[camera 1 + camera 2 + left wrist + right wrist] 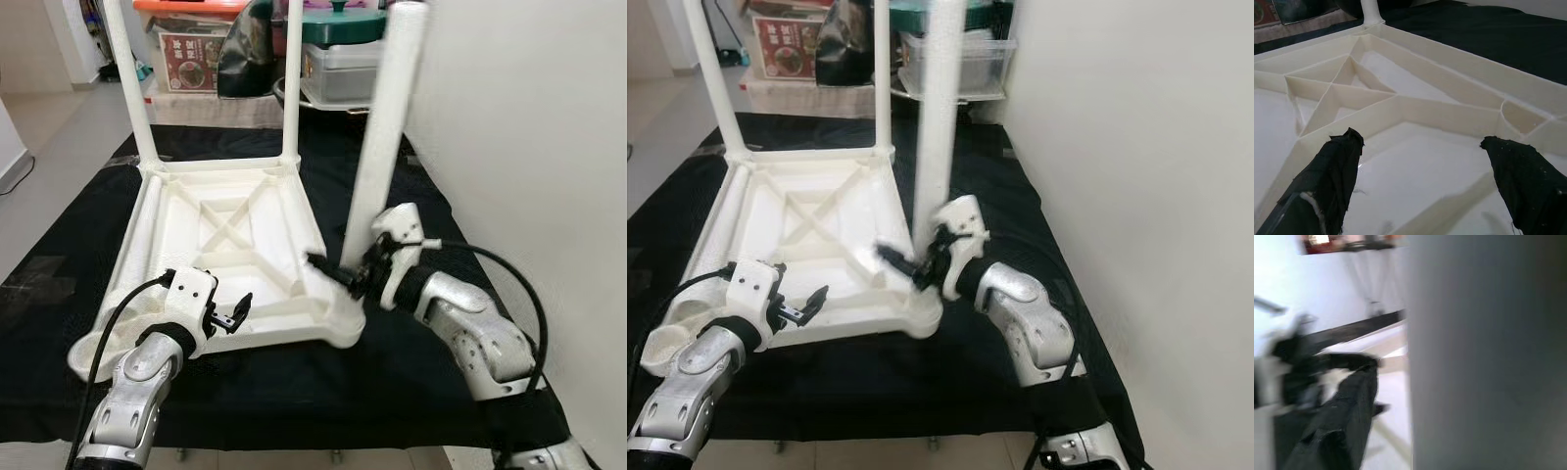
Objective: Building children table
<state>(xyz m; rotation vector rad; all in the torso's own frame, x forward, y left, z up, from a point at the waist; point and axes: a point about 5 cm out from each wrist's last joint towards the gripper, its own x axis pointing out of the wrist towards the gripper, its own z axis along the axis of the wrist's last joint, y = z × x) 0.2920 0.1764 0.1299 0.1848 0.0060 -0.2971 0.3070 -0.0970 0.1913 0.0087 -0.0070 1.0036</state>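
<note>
Left gripper (235, 315) at 7 o'clock, fingers (1337, 166) spread apart, empty, hovering at near edge of upturned white children table (230, 240). Table lay underside-up at centre on black cloth (411, 372), two legs (127, 78) standing at far corners, 11–12 o'clock. Right gripper (343, 274) at 4 o'clock, fingers clenched around third leg (387, 127), upright at table's near right corner. White wall (529, 127) at 3 o'clock.

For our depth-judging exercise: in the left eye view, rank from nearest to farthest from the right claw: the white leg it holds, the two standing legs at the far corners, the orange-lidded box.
1. White plastic table leg, in the right claw.
2. Far right standing leg.
3. Far left standing leg.
4. Orange-lidded storage box, beyond the black mat.
</note>
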